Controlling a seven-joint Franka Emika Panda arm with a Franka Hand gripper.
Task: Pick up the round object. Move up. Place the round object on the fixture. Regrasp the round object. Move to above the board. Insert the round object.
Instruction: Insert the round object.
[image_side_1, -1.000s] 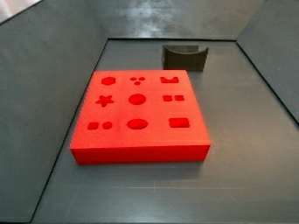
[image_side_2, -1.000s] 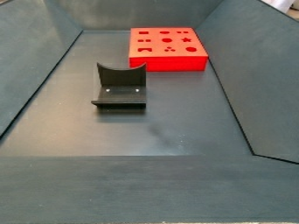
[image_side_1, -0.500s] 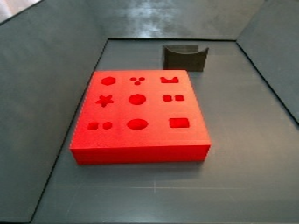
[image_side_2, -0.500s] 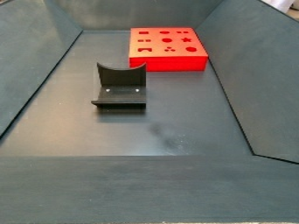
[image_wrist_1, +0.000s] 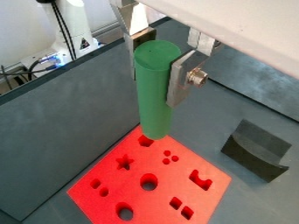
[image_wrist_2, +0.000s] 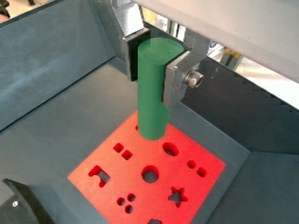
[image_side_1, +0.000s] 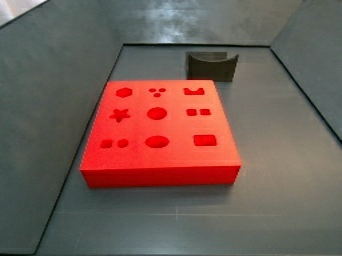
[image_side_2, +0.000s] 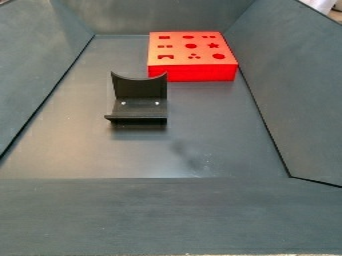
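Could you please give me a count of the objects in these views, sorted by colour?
Green: 1, the round object, held upright in the gripper above the board.
Red: 1, the board.
Dark grey-black: 1, the fixture.
Total: 3.

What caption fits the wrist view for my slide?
Gripper holds the green peg upright above the red board, fixture nearby.

gripper (image_wrist_1: 156, 54) clamped upright green peg (image_wrist_1: 153, 92), high above red board (image_wrist_1: 149, 179); fixture (image_wrist_1: 257, 148) beside board.
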